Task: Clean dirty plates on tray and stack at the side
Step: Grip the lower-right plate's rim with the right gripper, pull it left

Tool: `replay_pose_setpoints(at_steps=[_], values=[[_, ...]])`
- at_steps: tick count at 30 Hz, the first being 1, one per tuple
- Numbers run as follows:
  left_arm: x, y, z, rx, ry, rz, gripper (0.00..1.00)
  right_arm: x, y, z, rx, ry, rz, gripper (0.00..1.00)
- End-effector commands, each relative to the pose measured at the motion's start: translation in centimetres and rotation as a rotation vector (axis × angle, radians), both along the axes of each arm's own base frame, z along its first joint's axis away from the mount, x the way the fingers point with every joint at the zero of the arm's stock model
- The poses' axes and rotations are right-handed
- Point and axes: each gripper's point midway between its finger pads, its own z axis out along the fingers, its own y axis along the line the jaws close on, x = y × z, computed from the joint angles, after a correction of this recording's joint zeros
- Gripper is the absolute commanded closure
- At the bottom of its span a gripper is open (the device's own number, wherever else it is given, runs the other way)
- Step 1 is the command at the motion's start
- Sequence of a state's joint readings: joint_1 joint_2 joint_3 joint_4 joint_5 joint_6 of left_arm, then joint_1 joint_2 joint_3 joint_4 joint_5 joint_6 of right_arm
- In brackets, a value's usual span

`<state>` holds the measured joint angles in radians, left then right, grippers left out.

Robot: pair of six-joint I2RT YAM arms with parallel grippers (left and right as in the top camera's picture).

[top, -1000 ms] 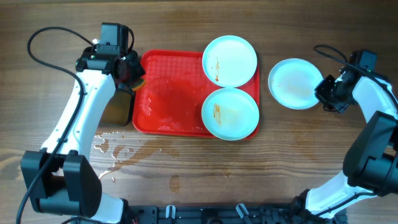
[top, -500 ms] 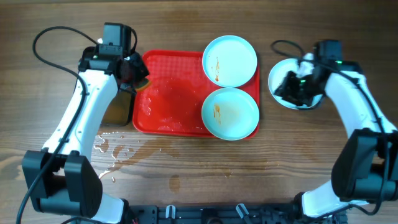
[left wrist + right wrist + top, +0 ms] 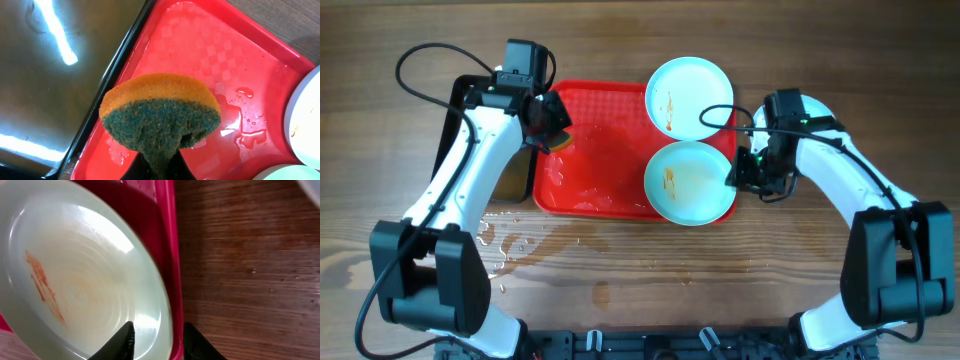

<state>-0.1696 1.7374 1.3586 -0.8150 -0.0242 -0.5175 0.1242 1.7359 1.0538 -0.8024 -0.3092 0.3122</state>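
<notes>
While the left claw [image 3: 156, 165] is clamping an orange-and-green sponge [image 3: 160, 117] over the red tray [image 3: 600, 170] at its left edge, the right claw [image 3: 157, 340], jaws parted, is straddling the rim of the smeared plate [image 3: 690, 182] at the tray's near right corner. A second plate [image 3: 689, 97] at the far right corner is also showing sauce, so scrubbing and stacking both appear to be lying ahead.

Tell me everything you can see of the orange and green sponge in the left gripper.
The sponge is a thick two-layer pad: orange foam on one side, dark green scouring fibre on the other. The left gripper pinches its lower end between black fingers, squeezing it into a fan shape. It hangs over the wet left edge of the bright red plastic tray, beside the black tray of brownish water. Whether it touches the tray cannot be told.
</notes>
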Motion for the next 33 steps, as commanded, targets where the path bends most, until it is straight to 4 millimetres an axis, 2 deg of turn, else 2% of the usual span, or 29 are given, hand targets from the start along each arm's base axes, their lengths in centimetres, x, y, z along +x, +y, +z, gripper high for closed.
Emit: replay_pose_setpoints(at_steps=[1,4,6,13,15,18,22,24,27,30,33], values=[[0.0,-0.3,-0.3,-0.005,0.007,-0.021,0.96,-0.8,0.3,-0.7,-0.02,0.008,0.017,0.73],[0.0,-0.3,-0.3,-0.005,0.007,-0.021,0.96,-0.8,0.6,-0.8,-0.018,-0.001,0.03,0.84],[0.0,-0.3,-0.3,-0.005,0.007,-0.021,0.96,-0.9,0.9,-0.8,-0.018,0.0,0.038,0.96],[0.0,-0.5,-0.3,-0.019,0.008,-0.025,0.96,-1.8,4.5,0.5,0.027,0.027,0.095,0.96],[0.0,-0.6,-0.3,-0.02,0.009,-0.026,0.96,-1.0,6.6,1.3,0.05,0.004,0.06,0.96],[0.0,-0.6,-0.3,-0.02,0.009,-0.026,0.96,1.1,10.9,2.6,0.182,-0.079,0.017,0.96],[0.0,-0.6,-0.3,-0.02,0.009,-0.026,0.96,4.3,14.0,2.7,0.19,-0.209,-0.089,0.96],[0.0,-0.6,-0.3,-0.02,0.009,-0.026,0.96,4.6,14.6,2.1,0.172,-0.222,-0.11,0.96],[0.0,-0.6,-0.3,-0.02,0.009,-0.026,0.96,3.6,15.3,0.1,0.123,-0.193,-0.087,0.96],[0.1,-0.7,-0.3,-0.026,0.005,-0.027,0.96,3.6,15.5,-0.3,0.12,-0.196,-0.071,0.96],[0.2,-0.8,-0.2,-0.03,0.002,-0.027,0.96,4.5,15.6,0.3,0.123,-0.248,-0.011,0.81]])
